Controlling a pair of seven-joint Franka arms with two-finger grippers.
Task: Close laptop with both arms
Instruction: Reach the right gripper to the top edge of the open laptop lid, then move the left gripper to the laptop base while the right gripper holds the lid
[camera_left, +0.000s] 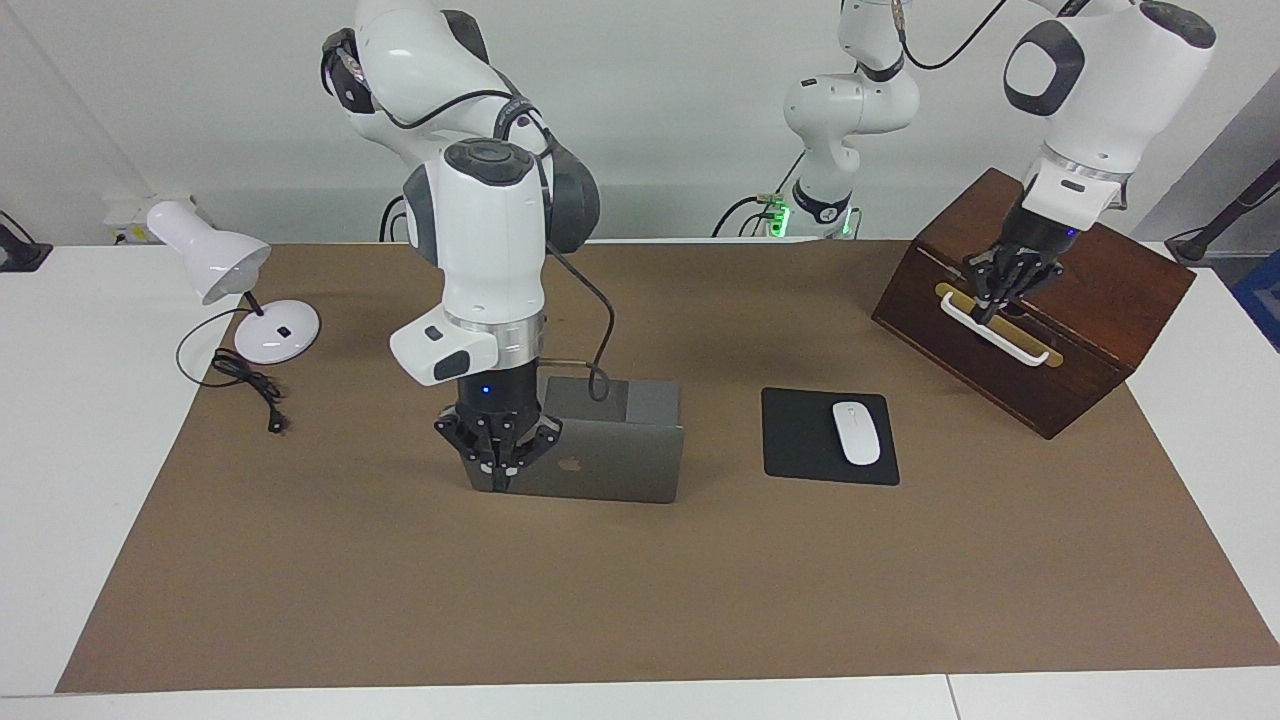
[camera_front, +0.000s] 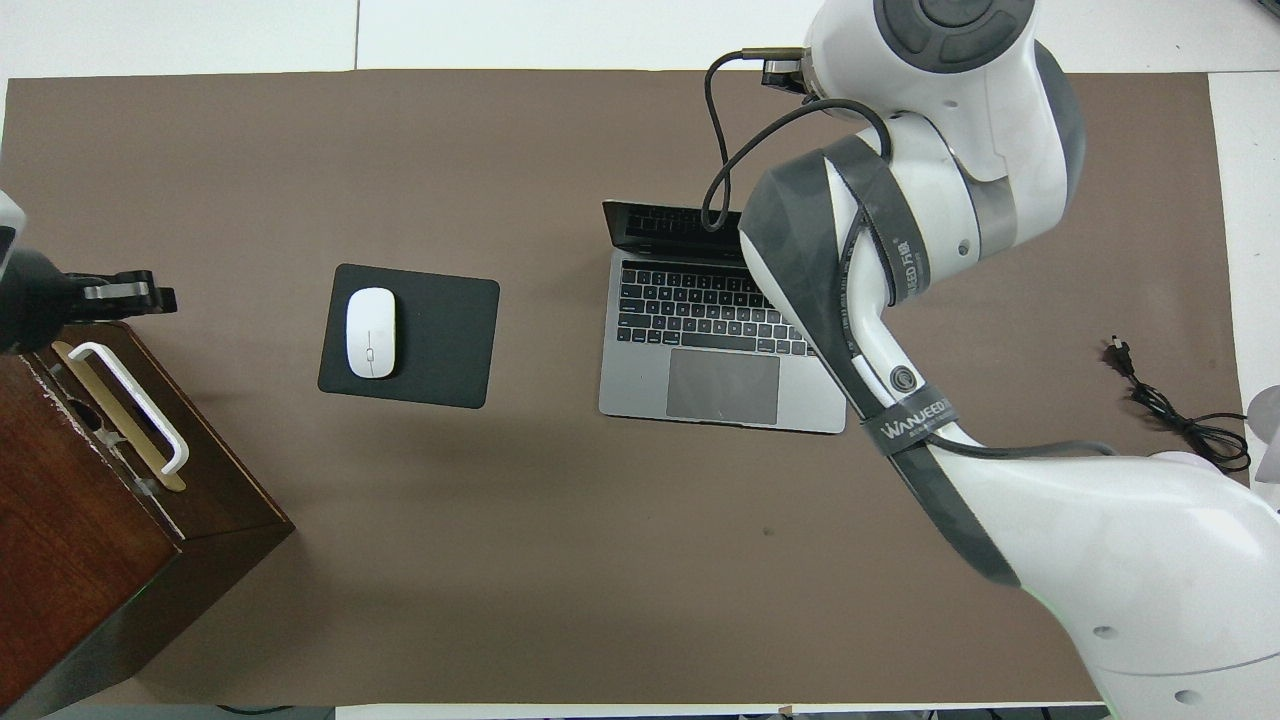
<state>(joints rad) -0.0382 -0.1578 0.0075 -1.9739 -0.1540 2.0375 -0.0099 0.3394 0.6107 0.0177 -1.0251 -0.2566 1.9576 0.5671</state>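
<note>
Right end effector (camera_left: 499, 470), fingers pressed together, at laptop (camera_left: 600, 460) lid's corner; left end effector (camera_left: 997, 290), spread unclear, over wooden box (camera_left: 1090, 290) handle.

Open silver-grey laptop (camera_left: 600, 460) on the brown worktop (camera_left: 640, 580)

Its lid stands raised, dark logo facing away from the robots; black keyboard and grey trackpad show on the flat base, which lies beside the black mouse pad (camera_front: 440, 335), toward the right arm's end.

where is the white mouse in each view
Facing view: the white mouse lies on the black mouse pad, between the laptop and the wooden box.
Overhead view: the same mouse on the pad, again between box and laptop.
Shared landmark: the pad.
</note>
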